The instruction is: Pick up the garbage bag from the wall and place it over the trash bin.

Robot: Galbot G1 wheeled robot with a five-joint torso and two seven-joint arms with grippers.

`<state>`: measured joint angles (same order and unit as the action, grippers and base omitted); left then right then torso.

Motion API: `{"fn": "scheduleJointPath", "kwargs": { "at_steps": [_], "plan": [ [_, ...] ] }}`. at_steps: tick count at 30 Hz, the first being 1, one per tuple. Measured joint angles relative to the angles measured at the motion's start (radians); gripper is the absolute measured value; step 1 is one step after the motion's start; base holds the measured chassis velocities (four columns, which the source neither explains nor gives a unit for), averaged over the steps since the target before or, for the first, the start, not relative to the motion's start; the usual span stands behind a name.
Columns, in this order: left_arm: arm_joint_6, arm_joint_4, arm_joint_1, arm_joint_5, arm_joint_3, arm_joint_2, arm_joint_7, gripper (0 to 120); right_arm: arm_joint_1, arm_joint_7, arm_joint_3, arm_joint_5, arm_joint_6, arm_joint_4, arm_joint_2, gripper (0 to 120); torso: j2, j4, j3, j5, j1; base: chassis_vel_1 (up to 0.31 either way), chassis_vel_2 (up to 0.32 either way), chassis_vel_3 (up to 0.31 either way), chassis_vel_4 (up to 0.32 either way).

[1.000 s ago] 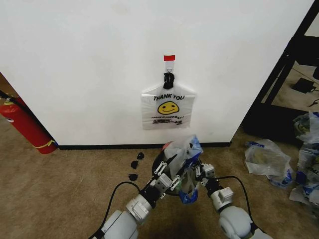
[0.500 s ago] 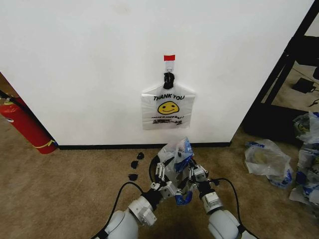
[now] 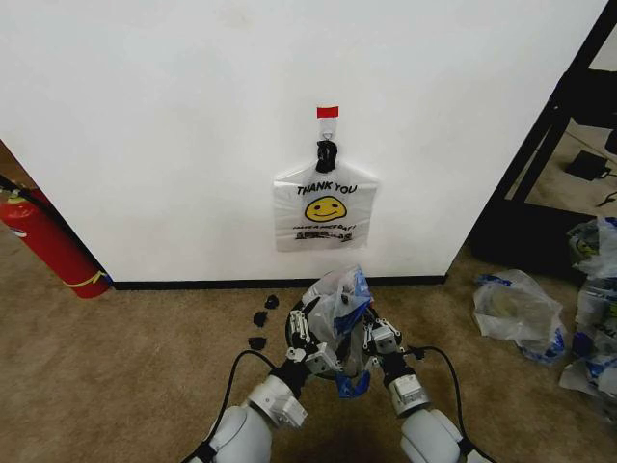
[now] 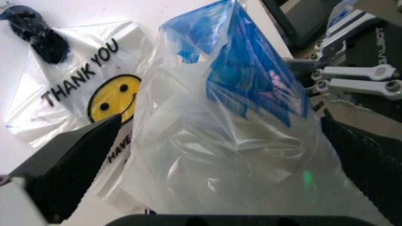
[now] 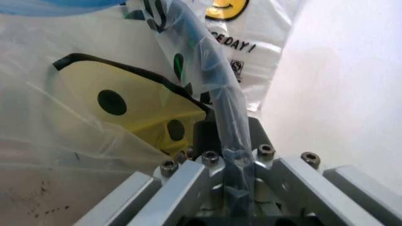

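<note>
Compared with a second ago, the garbage bag [image 3: 339,301] has been shifted to the left, and both arms have been moved left with it; over the last half second little further change is seen, only a slight shift to the left. The wall [image 3: 174,125] and the THANK YOU bundle [image 3: 325,209] hung on it are unchanged.

The bag is held between the two grippers, just above the trash bin [image 3: 293,328], whose dark rim is glimpsed behind the left gripper [image 3: 307,340]. The bag is thin and see-through, crumpled into folds, with blue handle tips [image 4: 251,70] standing up at its top and another blue tip hanging below near the right gripper [image 3: 376,340]. In the right wrist view a yellow smiley with black print [image 5: 125,108] is seen through the plastic.

In that view a twisted strand of the bag [image 5: 226,122] is pinched between the right gripper's closed fingers. In the left wrist view the dark fingers [image 4: 69,165] are spread wide with the bag bulging between them; whether the film is actually gripped there cannot be told.
</note>
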<state>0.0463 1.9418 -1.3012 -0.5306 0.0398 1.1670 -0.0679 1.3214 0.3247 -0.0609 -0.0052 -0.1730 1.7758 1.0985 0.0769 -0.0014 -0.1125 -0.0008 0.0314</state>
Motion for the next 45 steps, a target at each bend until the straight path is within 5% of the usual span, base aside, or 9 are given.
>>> {"fn": "scheduleJointPath", "kwargs": {
  "at_steps": [11, 33, 45],
  "plan": [
    [-0.002, 0.011, -0.008, 0.014, -0.008, 0.0, -0.006, 81, 0.005, -0.003, -0.006, 0.003, -0.008, 0.003, -0.002, 0, 0.0, 0.0, 0.0, 0.0, 0.0, 0.0, 0.0, 0.0, 0.0],
    [0.021, 0.03, -0.017, 0.046, -0.016, -0.007, -0.014, 0, 0.01, -0.008, -0.02, 0.024, -0.009, -0.014, -0.004, 0, 0.0, 0.0, 0.0, 0.0, 0.0, 0.0, 0.0, 0.0, 0.0],
    [0.019, 0.028, 0.002, 0.121, -0.08, -0.026, -0.034, 0, 0.017, -0.091, -0.056, 0.132, -0.026, -0.016, -0.024, 0, 0.0, -0.0001, 0.0, -0.0001, 0.0, 0.0, 0.0, 0.0, 0.0]
  ]
}}
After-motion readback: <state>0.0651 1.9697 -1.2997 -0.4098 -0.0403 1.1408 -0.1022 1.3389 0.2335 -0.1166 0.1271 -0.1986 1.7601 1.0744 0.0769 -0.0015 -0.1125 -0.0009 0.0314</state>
